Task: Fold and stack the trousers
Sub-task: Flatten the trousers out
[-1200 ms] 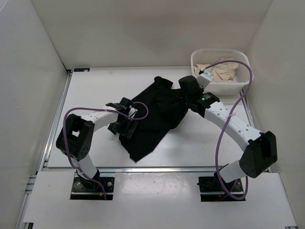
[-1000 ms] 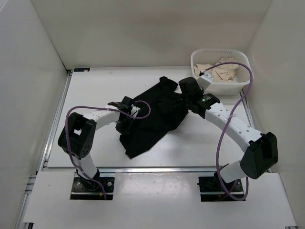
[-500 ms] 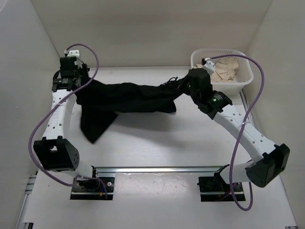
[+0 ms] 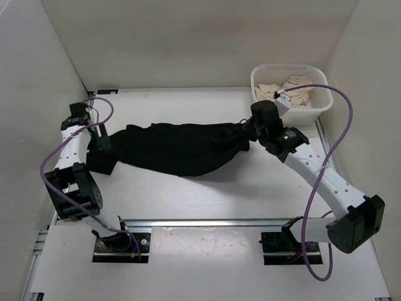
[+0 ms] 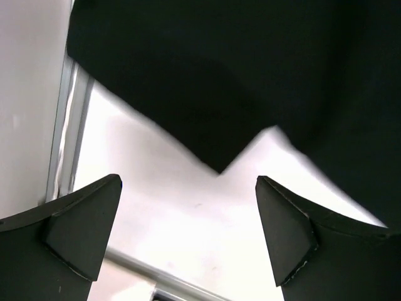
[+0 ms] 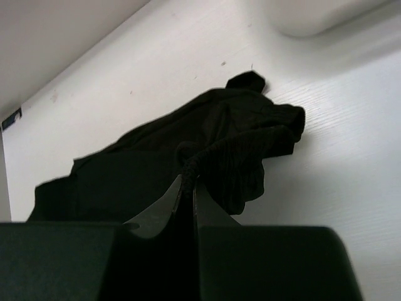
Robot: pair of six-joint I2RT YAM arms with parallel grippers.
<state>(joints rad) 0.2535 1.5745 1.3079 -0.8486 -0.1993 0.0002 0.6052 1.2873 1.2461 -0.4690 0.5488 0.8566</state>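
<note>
The right gripper (image 6: 188,183) is pinched shut on a bunched end of the trousers (image 4: 175,147), and the gathered cloth stands up between its closed fingers in the right wrist view. The left gripper (image 5: 188,207) is spread wide with nothing between its fingers, hanging just above the other end, where a black edge and one corner show over the bare table (image 4: 250,182). Between the two, the trousers lie drawn out in a long, rumpled band from left to right across the middle of the table. The left end is near the left wall, and the right end is just near of the white basket (image 4: 258,78), which holds pale cloth (image 4: 294,88) at the far right. The step in hand looks like spreading the garment before the first fold. To do it well, the left gripper should probably close on that visible corner rather than on mid-cloth. The right gripper should hold its end low and taut enough to flatten the wrinkles without dragging the cloth toward the basket. The two ends should then be laid down squarely together.
</note>
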